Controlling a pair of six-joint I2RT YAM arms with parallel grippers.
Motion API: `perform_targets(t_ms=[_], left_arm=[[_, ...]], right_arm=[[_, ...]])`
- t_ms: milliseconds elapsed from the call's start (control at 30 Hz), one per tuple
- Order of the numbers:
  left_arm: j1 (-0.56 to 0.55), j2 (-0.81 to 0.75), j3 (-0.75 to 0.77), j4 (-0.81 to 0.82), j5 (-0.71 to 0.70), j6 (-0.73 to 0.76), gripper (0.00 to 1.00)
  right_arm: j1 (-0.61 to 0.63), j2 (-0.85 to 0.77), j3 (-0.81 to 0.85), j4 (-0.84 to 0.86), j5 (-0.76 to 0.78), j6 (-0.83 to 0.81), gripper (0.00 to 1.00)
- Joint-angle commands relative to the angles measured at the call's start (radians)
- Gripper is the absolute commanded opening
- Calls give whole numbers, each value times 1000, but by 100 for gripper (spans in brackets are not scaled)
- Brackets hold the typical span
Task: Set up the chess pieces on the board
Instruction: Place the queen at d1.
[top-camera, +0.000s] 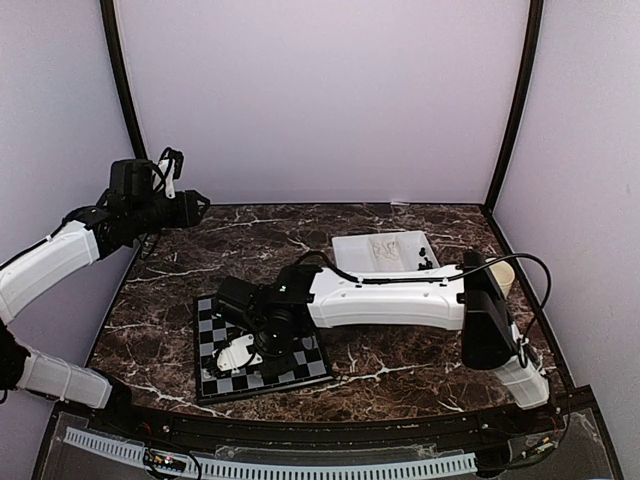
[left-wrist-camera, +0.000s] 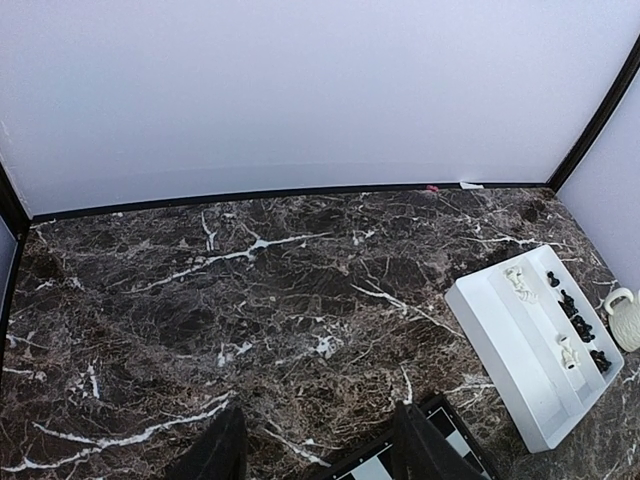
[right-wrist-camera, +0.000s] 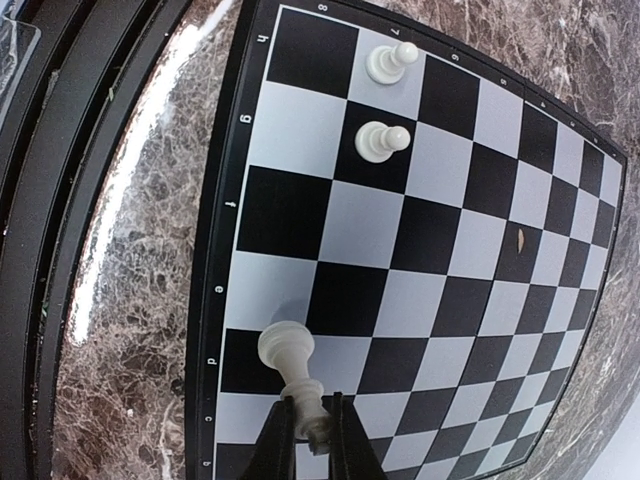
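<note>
- While the right gripper (right-wrist-camera: 312, 412) is clamping a tall white piece (right-wrist-camera: 285, 348) between its fingers, we are holding that piece over the board (right-wrist-camera: 450, 250), in the column of squares next to the lettered edge, by the letter d.
- We are reading this as the placing step. The piece's wide end is pointing away from the fingers and toward the squares, but we cannot tell whether it is touching the surface.
- We are aiming for the middle of one square, because the wide end is sitting close to the line between a black square and a light one.
- We are wanting the piece upright before the fingers part. It is looking slightly tilted from the wrist, so we are favouring a slow, straight descent.
- We are planning a small, gentle release and a straight lift, since a light plastic piece is likely to cling to a finger or topple.
- We are steering clear of a white pawn (right-wrist-camera: 390, 62) and a second white pawn (right-wrist-camera: 382, 140), both standing one column further in and well apart from the held piece.
- We are leaving the left gripper (left-wrist-camera: 320, 455) raised over the table (left-wrist-camera: 250, 300), its fingers apart with nothing between them.
- We are counting on more pieces, white and black, waiting in the tray (left-wrist-camera: 500, 330) beside the mug (left-wrist-camera: 625, 318).
</note>
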Motion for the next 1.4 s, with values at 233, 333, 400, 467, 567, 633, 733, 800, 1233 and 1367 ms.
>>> perform_targets(t_ms=[233, 333, 400, 467, 567, 633, 733, 800, 1233, 1367], left_arm=[[8, -30, -16, 5, 6, 4, 52], [8, -30, -16, 5, 6, 5, 52], [8, -28, -17, 5, 7, 5, 52], [8, -27, -16, 6, 8, 5, 52], [8, -26, -17, 7, 10, 4, 52], [8, -26, -17, 6, 13, 5, 52], [8, -26, -16, 7, 14, 5, 52], [8, -26, -17, 6, 16, 5, 52], [8, -25, -16, 8, 24, 5, 52], [8, -24, -16, 8, 28, 4, 52]], right_arm=[[15, 33, 27, -13, 2, -5, 6], [16, 40, 29, -14, 1, -6, 8], [15, 43, 32, -15, -2, -5, 12], [15, 46, 37, -19, -17, 2, 19], [14, 50, 41, -18, -39, 11, 27], [12, 54, 44, -19, -54, 16, 29], [9, 64, 55, -27, -64, 20, 26], [6, 70, 65, -30, -91, 24, 23], [1, 95, 105, -32, -130, 32, 11], [0, 104, 112, -36, -131, 31, 11]])
